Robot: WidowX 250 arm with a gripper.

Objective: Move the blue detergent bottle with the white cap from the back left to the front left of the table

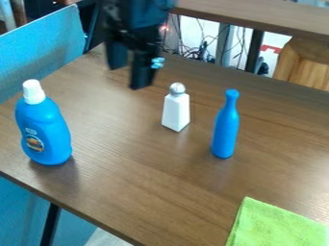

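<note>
The black gripper (pixel 127 77) hangs over the back left of the table, its two fingers apart with nothing between them. To its lower right a white four-sided shaker (pixel 176 109) with a silver round top stands upright; it is the nearest thing to the gripper. Further right stands a slim blue bottle (pixel 225 126), upright. At the left side of the table is a larger blue detergent bottle (pixel 44 129) with a white cap and a label. A green cloth (pixel 277 227) lies flat at the lower right.
The brown wooden table (pixel 147 178) has its front edge running diagonally at lower left. A blue panel (pixel 44 45) stands beyond its left edge. Behind are another wooden surface (pixel 257 17), cables and a wooden object (pixel 305 62) at the right.
</note>
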